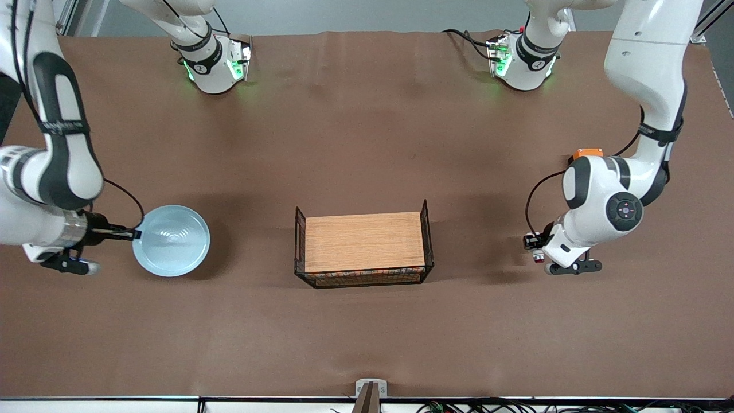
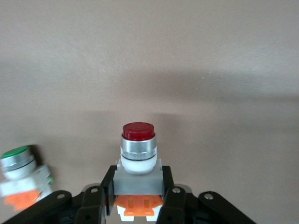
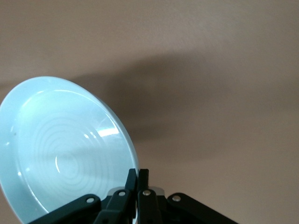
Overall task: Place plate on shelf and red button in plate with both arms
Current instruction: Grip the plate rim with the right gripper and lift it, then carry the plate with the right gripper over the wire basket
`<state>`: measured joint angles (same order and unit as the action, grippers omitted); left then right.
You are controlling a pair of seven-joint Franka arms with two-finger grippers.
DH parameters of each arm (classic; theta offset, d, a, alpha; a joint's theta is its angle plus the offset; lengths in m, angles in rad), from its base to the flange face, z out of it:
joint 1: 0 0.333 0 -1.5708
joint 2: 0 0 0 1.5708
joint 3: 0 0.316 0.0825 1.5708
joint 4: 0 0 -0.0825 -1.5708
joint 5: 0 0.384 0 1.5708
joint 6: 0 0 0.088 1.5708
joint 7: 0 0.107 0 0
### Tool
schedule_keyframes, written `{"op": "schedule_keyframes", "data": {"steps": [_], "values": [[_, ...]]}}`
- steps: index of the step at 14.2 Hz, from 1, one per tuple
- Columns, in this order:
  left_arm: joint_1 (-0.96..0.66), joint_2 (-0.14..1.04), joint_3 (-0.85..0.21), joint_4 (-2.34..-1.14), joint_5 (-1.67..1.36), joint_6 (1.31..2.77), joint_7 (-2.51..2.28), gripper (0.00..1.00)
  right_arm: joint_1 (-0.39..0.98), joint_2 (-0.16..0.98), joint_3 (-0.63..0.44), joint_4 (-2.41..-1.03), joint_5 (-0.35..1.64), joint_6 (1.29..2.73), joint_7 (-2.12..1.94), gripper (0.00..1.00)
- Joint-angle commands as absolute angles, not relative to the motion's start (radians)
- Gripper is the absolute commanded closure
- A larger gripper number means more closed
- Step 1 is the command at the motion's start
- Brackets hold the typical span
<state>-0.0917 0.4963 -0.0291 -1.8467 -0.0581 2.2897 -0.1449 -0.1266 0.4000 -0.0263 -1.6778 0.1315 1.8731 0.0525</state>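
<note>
The pale blue plate [image 1: 172, 241] hangs over the table at the right arm's end, its shadow beside it. My right gripper [image 1: 131, 234] is shut on its rim. In the right wrist view the plate [image 3: 65, 154] is tilted, and the gripper [image 3: 138, 173] pinches its edge. My left gripper [image 1: 533, 245] is low over the table at the left arm's end and is shut on the red button [image 1: 538, 256]. In the left wrist view the button [image 2: 138, 149] has its dark red tip pointing away from the gripper [image 2: 138, 179], which clamps its pale body.
A black wire basket [image 1: 427, 229] with a wooden board [image 1: 364, 241] on it stands mid-table between the grippers. A similar green-tipped button part [image 2: 18, 172] lies on the table close to the left gripper. An orange piece [image 1: 588, 153] shows by the left arm.
</note>
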Motion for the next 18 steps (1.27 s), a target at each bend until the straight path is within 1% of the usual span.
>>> {"op": "schedule_keyframes", "data": {"steps": [1, 4, 6, 8, 10, 14, 18], "values": [[-0.092, 0.43, -0.025, -1.819, -0.038, 2.191, -0.169, 0.7, -0.1, 0.27, -0.014, -1.689, 0.141, 1.743, 0.24, 1.0], [-0.087, 0.387, -0.025, -1.818, -0.04, 2.174, -0.17, 0.7, -0.016, 0.145, -0.014, -1.684, 0.141, 1.617, 0.505, 1.0], [-0.084, 0.367, -0.025, -1.816, -0.04, 2.165, -0.17, 0.7, 0.052, 0.091, -0.012, -1.665, 0.141, 1.562, 0.695, 1.0], [-0.083, 0.345, -0.023, -1.816, -0.04, 2.157, -0.172, 0.7, 0.144, 0.086, -0.012, -1.584, 0.141, 1.494, 0.919, 1.0], [-0.083, 0.324, -0.021, -1.813, -0.041, 2.117, -0.181, 0.7, 0.237, 0.092, -0.014, -1.519, 0.143, 1.467, 1.094, 1.0], [-0.083, 0.313, -0.021, -1.77, -0.04, 2.039, -0.201, 0.7, 0.406, 0.11, -0.015, -1.465, 0.143, 1.483, 1.455, 1.0], [-0.083, 0.314, -0.021, -1.753, -0.041, 2.016, -0.204, 0.7, 0.512, 0.185, -0.017, -1.416, 0.155, 1.575, 1.741, 1.0]]}}
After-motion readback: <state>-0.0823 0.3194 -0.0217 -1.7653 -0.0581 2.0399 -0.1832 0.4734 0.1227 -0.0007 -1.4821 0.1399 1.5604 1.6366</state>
